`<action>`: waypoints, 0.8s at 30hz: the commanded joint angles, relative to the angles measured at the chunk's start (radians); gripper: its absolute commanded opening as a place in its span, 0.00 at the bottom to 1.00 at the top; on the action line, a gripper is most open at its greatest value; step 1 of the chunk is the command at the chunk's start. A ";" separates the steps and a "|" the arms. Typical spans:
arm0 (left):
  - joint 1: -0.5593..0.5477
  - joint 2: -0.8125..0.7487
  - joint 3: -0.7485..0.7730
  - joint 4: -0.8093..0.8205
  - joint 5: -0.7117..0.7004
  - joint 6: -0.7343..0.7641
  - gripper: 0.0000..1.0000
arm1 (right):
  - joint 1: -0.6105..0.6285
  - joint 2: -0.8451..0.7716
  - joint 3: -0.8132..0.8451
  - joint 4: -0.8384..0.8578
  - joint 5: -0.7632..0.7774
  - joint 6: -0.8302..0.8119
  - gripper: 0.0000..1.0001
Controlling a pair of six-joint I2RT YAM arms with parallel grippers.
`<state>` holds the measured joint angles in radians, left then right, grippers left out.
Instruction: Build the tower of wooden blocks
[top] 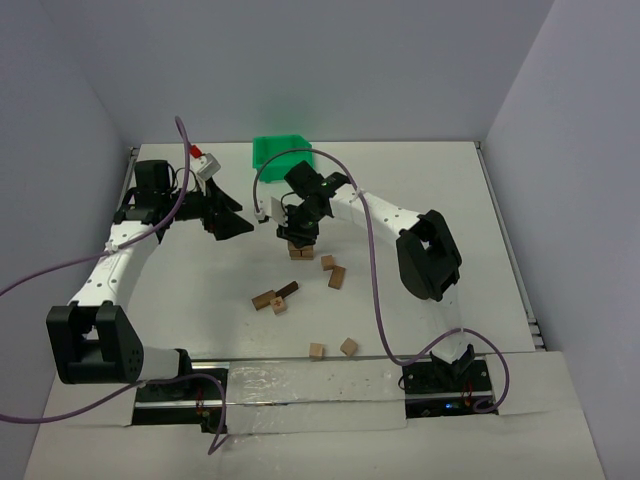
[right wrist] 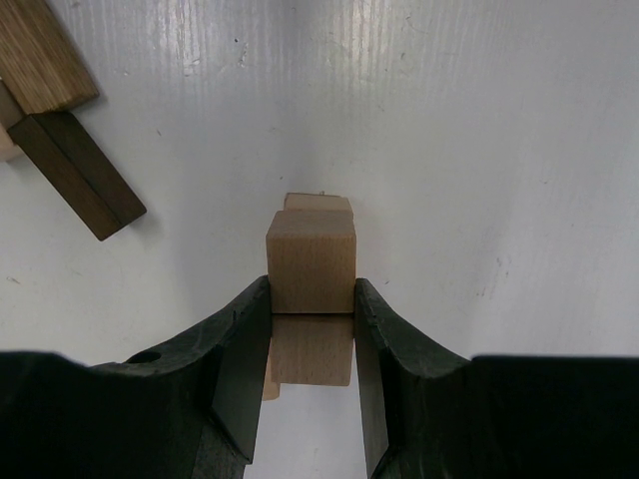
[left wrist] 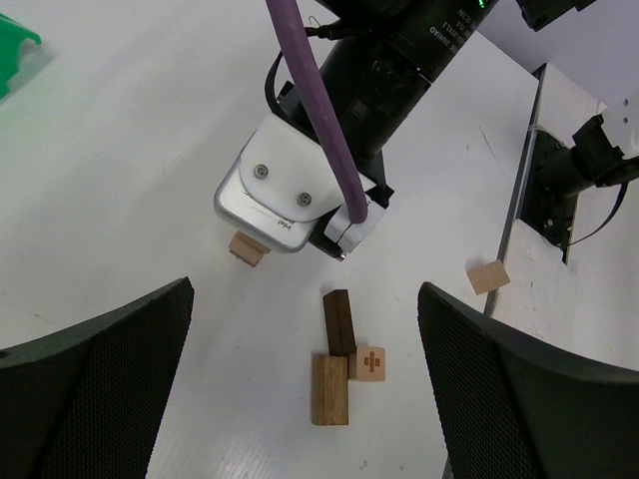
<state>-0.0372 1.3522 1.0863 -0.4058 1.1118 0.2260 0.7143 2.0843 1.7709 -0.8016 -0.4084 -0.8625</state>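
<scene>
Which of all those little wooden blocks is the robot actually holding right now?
The pale cube pinched by the right gripper, over the small stack; the rest lie loose on the table.

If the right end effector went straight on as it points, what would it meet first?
The right end effector, shut on a tan cube, points down at the table. A second tan block peeks out just beyond; the held cube would likely meet that first, though their gap is unclear.

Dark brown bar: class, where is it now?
In the top view the dark brown bar lies left of centre, touching a tan bar and a small cube, below the right gripper.
</scene>
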 commanded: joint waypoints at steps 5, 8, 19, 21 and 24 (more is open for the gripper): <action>0.007 -0.001 0.032 0.024 0.026 0.004 0.99 | -0.004 0.013 -0.025 0.035 -0.003 -0.015 0.16; 0.007 -0.001 0.032 0.026 0.027 0.005 0.99 | -0.006 0.013 -0.028 0.039 -0.003 -0.015 0.17; 0.007 0.008 0.035 0.025 0.031 0.006 0.99 | -0.008 0.007 -0.024 0.043 0.003 -0.017 0.18; 0.007 0.010 0.034 0.022 0.033 0.007 0.99 | -0.010 0.008 -0.024 0.044 0.002 -0.015 0.18; 0.007 0.010 0.032 0.019 0.031 0.012 0.99 | -0.013 0.008 -0.030 0.048 0.003 -0.013 0.19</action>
<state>-0.0372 1.3575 1.0863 -0.4065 1.1118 0.2245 0.7128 2.0853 1.7447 -0.7856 -0.4064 -0.8688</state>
